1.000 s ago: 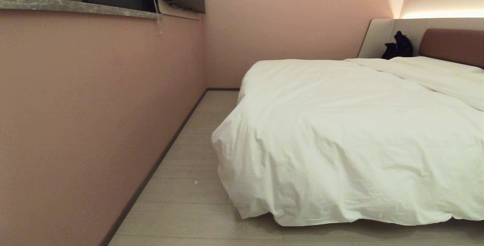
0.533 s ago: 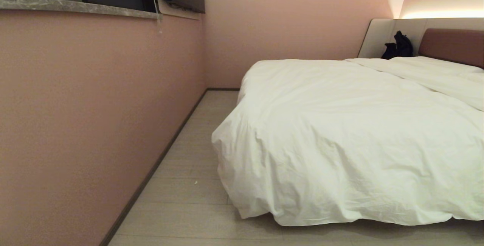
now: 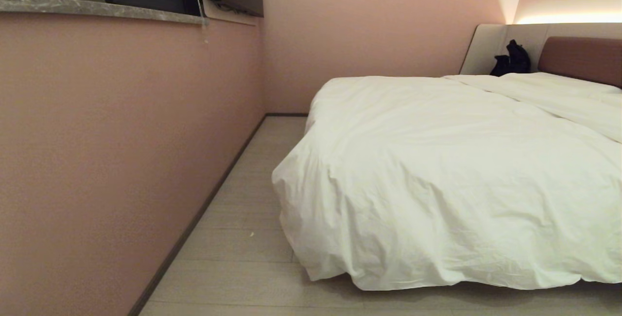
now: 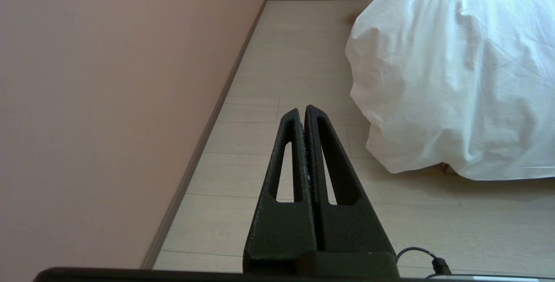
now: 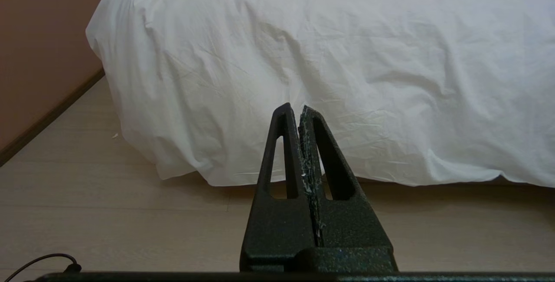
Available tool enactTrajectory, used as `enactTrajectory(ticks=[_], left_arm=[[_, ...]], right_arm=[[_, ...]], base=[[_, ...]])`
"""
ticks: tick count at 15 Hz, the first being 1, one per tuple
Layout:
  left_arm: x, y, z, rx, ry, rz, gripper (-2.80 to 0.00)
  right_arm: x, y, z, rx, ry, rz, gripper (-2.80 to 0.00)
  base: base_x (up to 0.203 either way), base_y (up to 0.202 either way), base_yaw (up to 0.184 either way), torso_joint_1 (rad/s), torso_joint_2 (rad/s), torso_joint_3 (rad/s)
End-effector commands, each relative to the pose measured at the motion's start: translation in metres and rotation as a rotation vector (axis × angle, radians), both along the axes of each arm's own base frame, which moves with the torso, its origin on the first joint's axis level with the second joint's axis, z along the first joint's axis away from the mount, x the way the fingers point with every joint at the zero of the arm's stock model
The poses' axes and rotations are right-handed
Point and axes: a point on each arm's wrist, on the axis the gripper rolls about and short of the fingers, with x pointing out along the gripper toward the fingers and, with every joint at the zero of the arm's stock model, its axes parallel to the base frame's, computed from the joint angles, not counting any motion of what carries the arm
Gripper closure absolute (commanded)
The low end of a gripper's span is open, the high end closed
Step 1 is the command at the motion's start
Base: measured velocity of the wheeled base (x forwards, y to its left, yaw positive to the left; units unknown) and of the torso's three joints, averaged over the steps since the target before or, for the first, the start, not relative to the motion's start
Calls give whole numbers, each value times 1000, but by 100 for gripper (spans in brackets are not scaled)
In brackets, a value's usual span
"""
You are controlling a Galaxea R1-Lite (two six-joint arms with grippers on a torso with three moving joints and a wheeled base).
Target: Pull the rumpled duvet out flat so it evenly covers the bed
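The duvet (image 3: 452,170) lies spread over the bed (image 3: 578,58), reaching from the brown headboard end down to the foot, where its hem hangs over the edge nearly to the pale wood floor (image 3: 243,257). At the foot corner nearest the pink wall (image 3: 121,160) the cloth bulges and creases, and a long ridge runs across the top near the headboard, so the cover is not quite smooth there. A dark bag (image 3: 510,58) sits at the head of the bed, beside the pale panel.

Neither arm shows in the head view. The left gripper (image 4: 304,110) hangs low over the floor strip between wall and bed, its jaws pressed together and empty, well apart from the cloth. The right gripper (image 5: 295,110) points at the hanging hem along the foot edge, jaws likewise closed on nothing and short of the fabric. Both look parked, likely because the robot stands back from the foot corner to take in the whole cover.
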Motion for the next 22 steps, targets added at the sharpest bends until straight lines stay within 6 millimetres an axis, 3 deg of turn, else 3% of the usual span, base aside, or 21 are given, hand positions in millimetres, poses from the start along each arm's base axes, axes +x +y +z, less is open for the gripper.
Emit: enactTrajectory(ticks=[1, 22], left_arm=[[0, 0, 0, 0, 1, 0, 0], [0, 0, 0, 0, 1, 0, 0]], right_arm=[[0, 0, 0, 0, 0, 1, 0], [0, 0, 0, 1, 0, -1, 0]], base=[[0, 0, 0, 0, 0, 0], [0, 0, 0, 0, 0, 0]])
